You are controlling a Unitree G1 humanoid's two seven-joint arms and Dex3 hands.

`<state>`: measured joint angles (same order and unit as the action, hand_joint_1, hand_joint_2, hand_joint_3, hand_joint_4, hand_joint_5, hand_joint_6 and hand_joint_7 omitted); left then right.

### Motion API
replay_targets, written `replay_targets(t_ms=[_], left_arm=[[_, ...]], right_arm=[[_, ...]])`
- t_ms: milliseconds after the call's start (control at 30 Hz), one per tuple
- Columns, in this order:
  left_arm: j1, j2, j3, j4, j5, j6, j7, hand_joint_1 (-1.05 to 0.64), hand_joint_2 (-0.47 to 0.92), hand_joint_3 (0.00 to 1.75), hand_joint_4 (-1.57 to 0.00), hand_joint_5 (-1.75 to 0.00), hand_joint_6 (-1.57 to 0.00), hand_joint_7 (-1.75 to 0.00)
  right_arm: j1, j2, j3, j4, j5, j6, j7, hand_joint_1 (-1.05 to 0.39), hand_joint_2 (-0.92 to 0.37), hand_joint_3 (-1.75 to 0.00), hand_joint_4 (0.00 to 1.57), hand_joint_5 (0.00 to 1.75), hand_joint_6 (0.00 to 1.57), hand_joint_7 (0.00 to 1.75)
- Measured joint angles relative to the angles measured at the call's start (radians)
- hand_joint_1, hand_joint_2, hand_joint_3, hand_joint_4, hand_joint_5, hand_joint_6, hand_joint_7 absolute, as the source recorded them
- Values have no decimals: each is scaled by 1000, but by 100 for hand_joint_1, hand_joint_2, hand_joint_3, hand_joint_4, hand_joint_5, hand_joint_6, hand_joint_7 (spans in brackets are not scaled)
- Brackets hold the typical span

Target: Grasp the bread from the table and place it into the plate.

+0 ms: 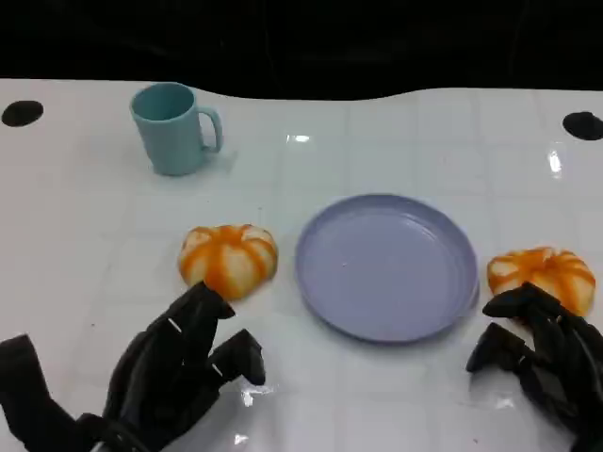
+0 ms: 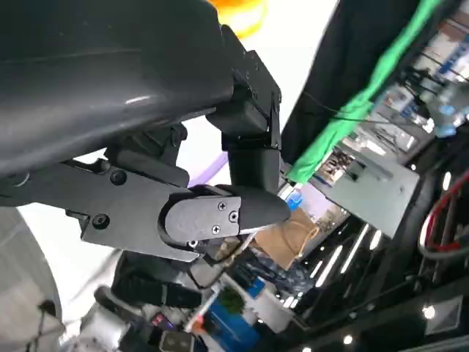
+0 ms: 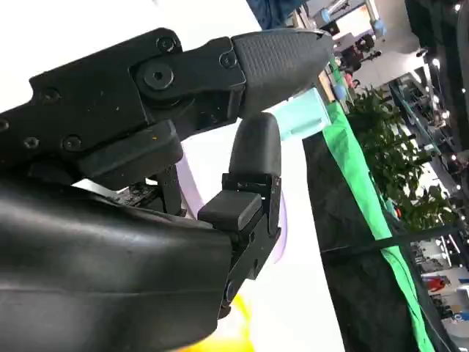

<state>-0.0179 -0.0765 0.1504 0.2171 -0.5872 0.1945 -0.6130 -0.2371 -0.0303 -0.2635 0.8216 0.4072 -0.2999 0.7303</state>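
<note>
Two round orange-and-white bread rolls lie on the white table in the head view: one bread [image 1: 229, 260] left of the lavender plate [image 1: 386, 266], the other bread [image 1: 543, 277] at the plate's right. The plate holds nothing. My left hand [image 1: 184, 363] hovers just in front of the left bread, fingers nearly closed and holding nothing. My right hand [image 1: 542, 353] sits just in front of the right bread, fingertips near it, holding nothing. An orange patch of bread [image 2: 238, 13] shows past my left hand [image 2: 183, 198] in the left wrist view; yellow bread [image 3: 231, 334] edges my right hand [image 3: 220, 169].
A light blue mug [image 1: 173, 128] stands at the back left of the table. Two black round marks sit near the far corners, one [image 1: 22, 113] left and one [image 1: 583, 125] right. The table's far edge meets a dark backdrop.
</note>
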Motion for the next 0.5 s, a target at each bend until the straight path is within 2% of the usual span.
replay_targets(t_ms=[67, 100, 167, 200, 333, 500], left_arm=[[-3, 3, -6, 0, 37, -48, 0, -58, 92, 22, -53, -143, -52, -77], [-4, 9, -15, 0, 58, -75, 0, -59, 92, 20, -53, -140, -53, -70], [-6, 21, -26, -1, 93, -108, 1, -57, 92, 13, -49, -105, -54, -36], [-7, 27, -31, -3, 110, -120, 1, -55, 92, 11, -47, -95, -54, -27], [-20, 62, -50, -9, 164, -172, -2, -54, 92, 9, -29, -76, -47, -11], [-50, 125, -91, -12, 315, -320, 13, -62, 92, 10, -21, -69, -44, -7]], right_arm=[[1, 0, 2, -2, -2, -1, -5, -52, -92, -24, 64, 157, 59, 126], [1, 1, 3, -4, -4, -1, -9, -52, -92, -25, 64, 156, 59, 126], [1, 3, 4, -6, -6, -2, -14, -52, -92, -24, 64, 156, 59, 125], [1, 3, 4, -6, -6, -2, -14, -53, -92, -23, 64, 155, 59, 124], [1, 6, 5, -7, -6, -3, -20, -57, -92, -21, 66, 155, 62, 122], [2, 11, 6, -17, -17, 1, -37, -57, -92, -20, 66, 156, 64, 121]])
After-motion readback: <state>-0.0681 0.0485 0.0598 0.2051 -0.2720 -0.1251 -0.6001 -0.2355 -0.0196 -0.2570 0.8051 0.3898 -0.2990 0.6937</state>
